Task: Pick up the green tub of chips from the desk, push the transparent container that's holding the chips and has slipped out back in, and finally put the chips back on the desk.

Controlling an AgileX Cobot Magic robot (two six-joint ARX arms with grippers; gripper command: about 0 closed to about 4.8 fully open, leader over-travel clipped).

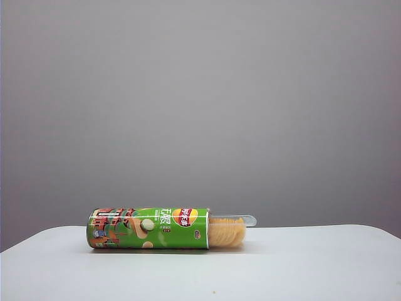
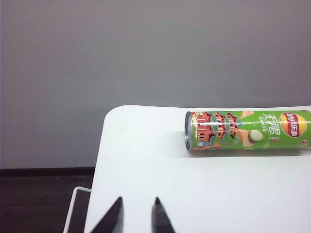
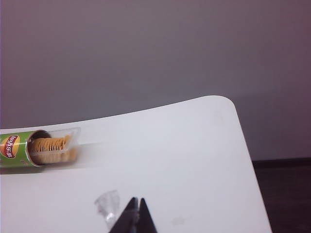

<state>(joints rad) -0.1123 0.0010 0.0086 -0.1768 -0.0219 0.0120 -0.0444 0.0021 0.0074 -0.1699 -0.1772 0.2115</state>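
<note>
White desk [image 1: 313, 263]; left claw [image 2: 137, 213] slightly parted; right claw [image 3: 138, 211] closed, both well above the desk.

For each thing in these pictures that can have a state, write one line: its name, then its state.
green tub of chips: lying on its side on the desk, open end rightward.
transparent container: partly slid out.
chips: stacked, partly exposed.
left claw: slightly open, empty, away from the tub.
right claw: shut, empty, away from the tub.

**Black Pointed Claws**

Only the fingertips of each arm show. The left claw [image 2: 137, 216] has two matte black, tapering, blade-like fingers with sharp tips. The right claw [image 3: 136, 216] shows the same black pointed fingers, narrow and smooth-faced.
</note>
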